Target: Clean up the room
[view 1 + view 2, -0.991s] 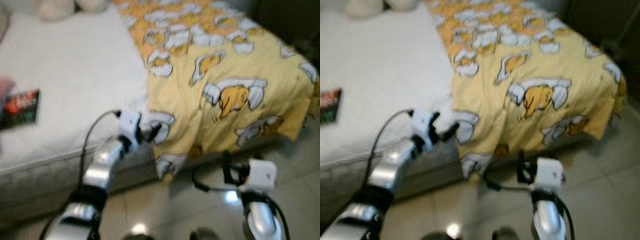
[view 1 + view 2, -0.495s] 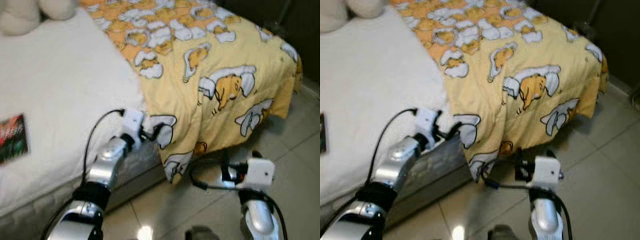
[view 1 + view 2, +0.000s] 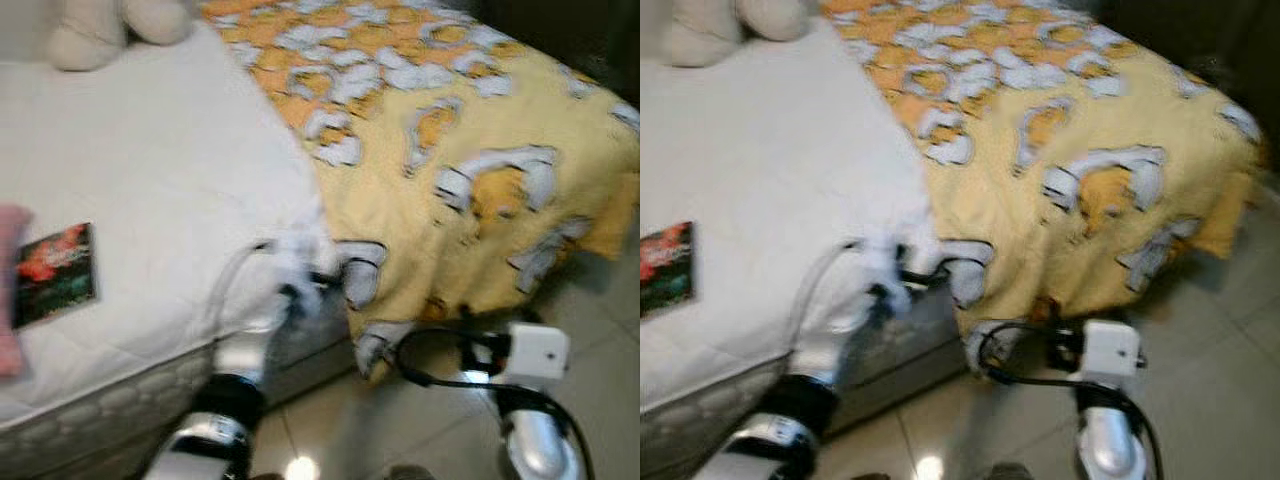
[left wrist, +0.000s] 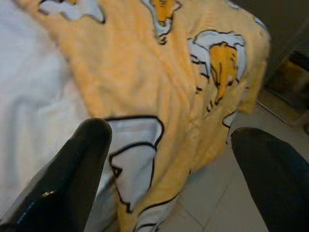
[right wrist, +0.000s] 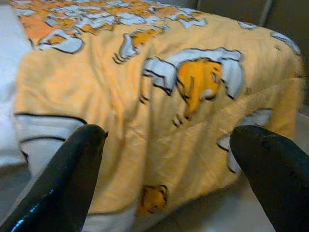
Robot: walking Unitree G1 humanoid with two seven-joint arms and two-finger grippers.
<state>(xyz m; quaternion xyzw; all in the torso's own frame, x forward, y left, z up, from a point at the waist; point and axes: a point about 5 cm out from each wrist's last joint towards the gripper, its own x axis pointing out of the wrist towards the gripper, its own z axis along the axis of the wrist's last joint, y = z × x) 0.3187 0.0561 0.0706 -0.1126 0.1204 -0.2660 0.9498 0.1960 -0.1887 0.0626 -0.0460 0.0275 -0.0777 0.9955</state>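
- Across the upper and right part of the head views lies a yellow blanket (image 3: 470,170) printed with white and orange cartoon figures; it covers the right half of the bed and hangs over the near edge toward the tiled floor (image 3: 1200,370).
- Left of the blanket, the white mattress (image 3: 150,200) is bare, with its quilted side panel visible at lower left.
- At the left edge of the frame, a small dark card or booklet (image 3: 55,272) with red and green print lies flat on the mattress, well apart from the blanket.
- At upper left, a pale plush toy (image 3: 110,25) rests on the mattress; only its lower part is in frame.
- A blurred pink shape (image 3: 10,290) sits at the far left edge, just beside the booklet; its identity cannot be determined.
- Left gripper (image 4: 174,159): raised at the bed's near edge, at the hanging corner of the blanket. The left wrist view shows the two black fingers (image 4: 82,159) spread wide with blanket between them, grasping nothing.
- Right gripper (image 5: 169,159): over the floor below the blanket's hem, at lower right of the head views. Its fingers (image 5: 72,164) are likewise spread apart and empty, facing the draped blanket.
- Head views are motion-blurred, most heavily around the left arm.
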